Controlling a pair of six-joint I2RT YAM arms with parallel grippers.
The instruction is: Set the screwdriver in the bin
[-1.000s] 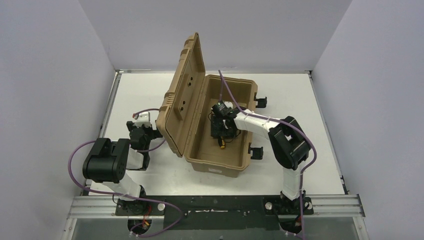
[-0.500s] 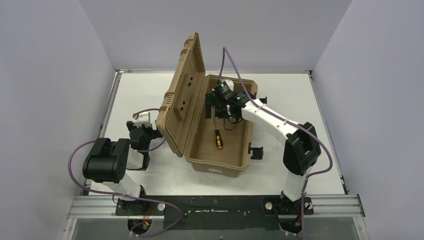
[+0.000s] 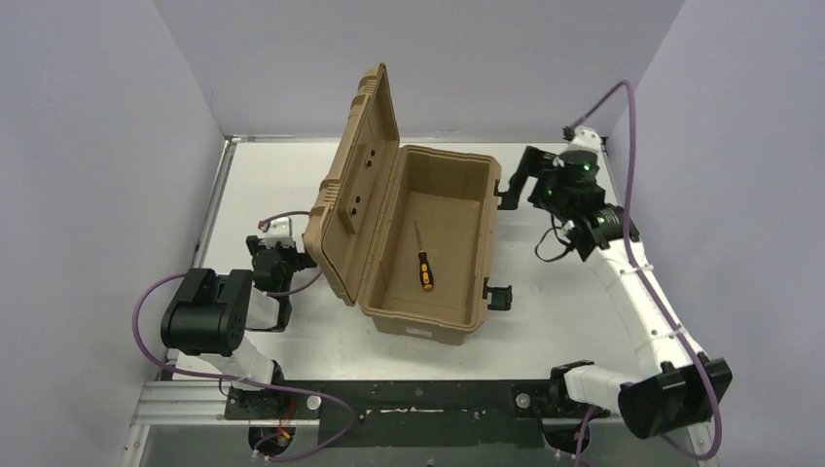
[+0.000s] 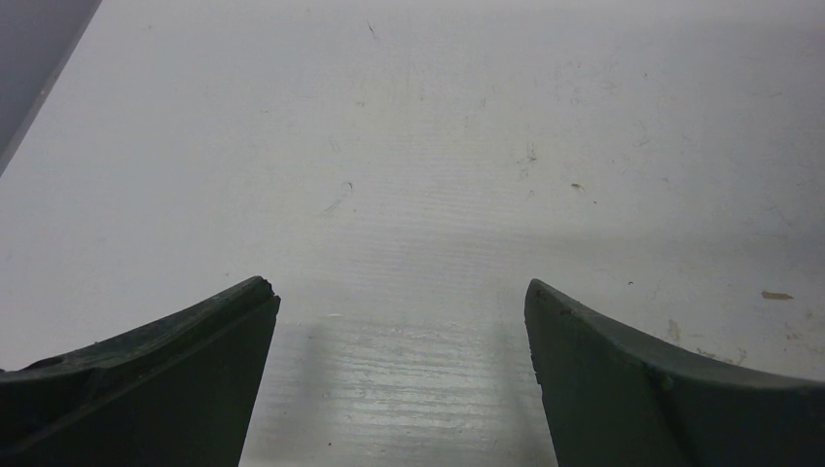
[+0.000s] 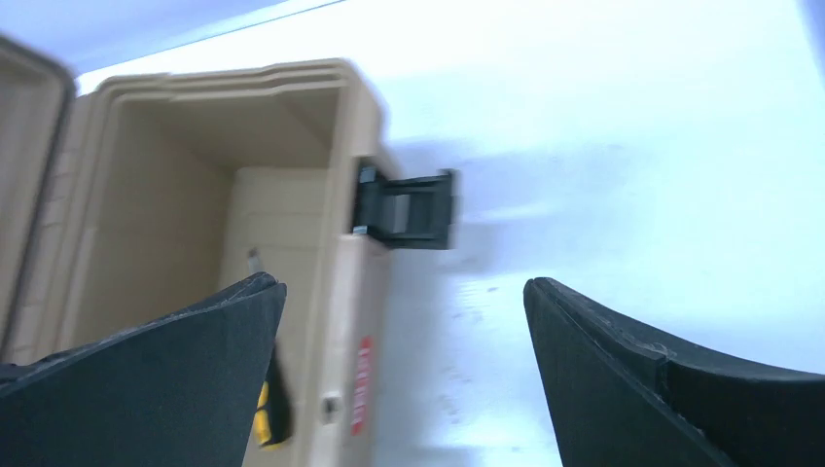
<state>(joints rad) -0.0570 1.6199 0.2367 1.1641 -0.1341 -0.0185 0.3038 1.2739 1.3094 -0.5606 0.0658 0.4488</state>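
Note:
The bin is a tan hard case in the middle of the table, its ribbed lid standing open on the left. The screwdriver, black and yellow-orange handled, lies loose on the bin's floor, shaft pointing to the far end. My right gripper hangs open outside the bin's right far corner, holding nothing. In the right wrist view the right gripper frames the bin's wall, with the screwdriver showing behind the left finger. My left gripper is open over bare table; it sits left of the lid.
Two black latches stick out from the bin's right long side; the far latch is close to the right gripper. White table extends right of the bin. Grey walls enclose left, back and right.
The right gripper opened and let go of the screwdriver, then pulled up out of the bin and swung to the right. The screwdriver now rests on the bin's floor. The left arm stayed still.

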